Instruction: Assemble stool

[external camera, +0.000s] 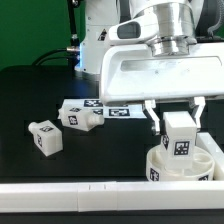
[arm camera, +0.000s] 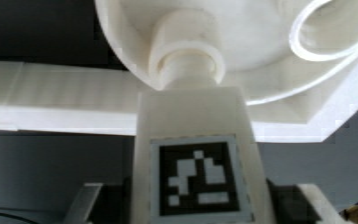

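We judge the main risk to be a bad insertion. The leg stands upright with its lower end at the round seat. If its peg meets the socket off-centre or tilted, a downward push could jam it, skid the seat across the black surface, or twist the leg in the grip. Neither view lets us tell whether the peg is fully home, and letting go too early could let the leg topple. The end effector is clenched on this leg, closed to the leg's width and gripping two opposite sides above its tag. The seat sits near, on the exterior view's right. A second leg and a third leg lie loose on the left, well apart from it, the third just beside the marker board.
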`<state>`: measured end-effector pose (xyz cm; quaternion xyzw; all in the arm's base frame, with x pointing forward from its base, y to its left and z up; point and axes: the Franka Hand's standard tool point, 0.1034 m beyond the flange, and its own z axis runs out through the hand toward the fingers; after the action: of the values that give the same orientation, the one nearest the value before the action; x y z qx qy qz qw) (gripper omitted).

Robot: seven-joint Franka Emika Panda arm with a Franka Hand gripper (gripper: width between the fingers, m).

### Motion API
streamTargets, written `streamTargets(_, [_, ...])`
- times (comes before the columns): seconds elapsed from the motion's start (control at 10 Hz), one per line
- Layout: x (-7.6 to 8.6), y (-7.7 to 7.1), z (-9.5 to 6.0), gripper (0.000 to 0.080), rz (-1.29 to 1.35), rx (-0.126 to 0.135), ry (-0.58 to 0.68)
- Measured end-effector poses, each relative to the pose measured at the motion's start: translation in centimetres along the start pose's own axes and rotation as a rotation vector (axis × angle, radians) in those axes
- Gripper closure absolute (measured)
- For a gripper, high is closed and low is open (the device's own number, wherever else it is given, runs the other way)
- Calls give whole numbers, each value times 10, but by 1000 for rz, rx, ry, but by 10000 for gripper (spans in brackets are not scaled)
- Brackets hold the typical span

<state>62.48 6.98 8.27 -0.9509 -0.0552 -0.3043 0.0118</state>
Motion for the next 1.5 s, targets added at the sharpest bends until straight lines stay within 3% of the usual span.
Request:
streamTargets(0.2, [0, 2, 0, 463, 1, -1, -6])
streamTargets(0.3, [-1, 2, 1, 404, 1, -1, -10])
streamTargets(0.4, [-2, 2, 1, 404, 1, 0, -12])
streamTargets(0.6, [-2, 2, 1, 171, 1, 0, -12])
streamTargets(0.8, [-4, 2, 2, 156, 23, 0, -35])
streamTargets(0.9, [-5, 4, 2, 151, 112, 3, -119])
streamTargets(1.0, [4, 3, 1, 151, 146, 10, -145])
streamTargets(1.4, [14, 1, 7, 150, 224, 58, -424])
streamTargets(1.5, [14, 4, 7, 150, 185, 67, -425])
